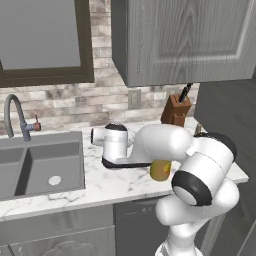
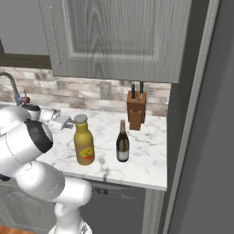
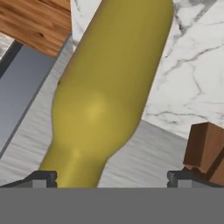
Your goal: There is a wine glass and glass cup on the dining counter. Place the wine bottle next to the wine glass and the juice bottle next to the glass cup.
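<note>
Juice bottle [image 3: 107, 96] stands just beyond the open jaws (neck nearest).

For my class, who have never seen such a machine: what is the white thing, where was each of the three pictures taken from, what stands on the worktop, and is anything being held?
The white thing is a robot arm in a computer-drawn kitchen. Two pictures come from cameras behind the arm, one to its left and one to its right. The third comes from a camera on its hand.

On the marble counter stand a yellow juice bottle, a dark wine bottle and a wooden knife block. A sink lies to the left.

In the hand picture the gripper has its two dark fingertips just short of the juice bottle's neck, wide apart. Nothing is gripped yet.
</note>
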